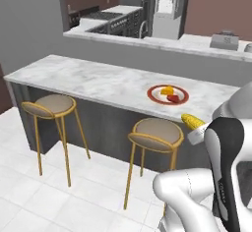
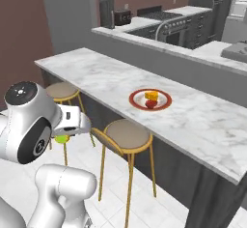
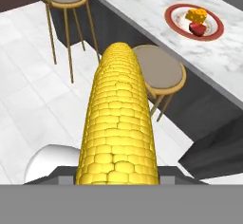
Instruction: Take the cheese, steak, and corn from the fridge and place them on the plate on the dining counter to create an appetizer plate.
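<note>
The fingers [image 1: 196, 131] clamp the corn [image 3: 118, 123] near its base, a stiff, bumpy, probably light cob that may roll once laid on the plate [image 1: 168, 95].

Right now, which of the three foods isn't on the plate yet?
The corn: it's the yellow cob held in the gripper, out over the floor near the stools. The cheese and steak already sit on the plate.

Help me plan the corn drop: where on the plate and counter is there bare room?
The plate is crowded at its centre, where the cheese and steak sit close together; its pale left side is bare. The dining counter is bare marble left of the plate. The gripper holds the corn.
</note>
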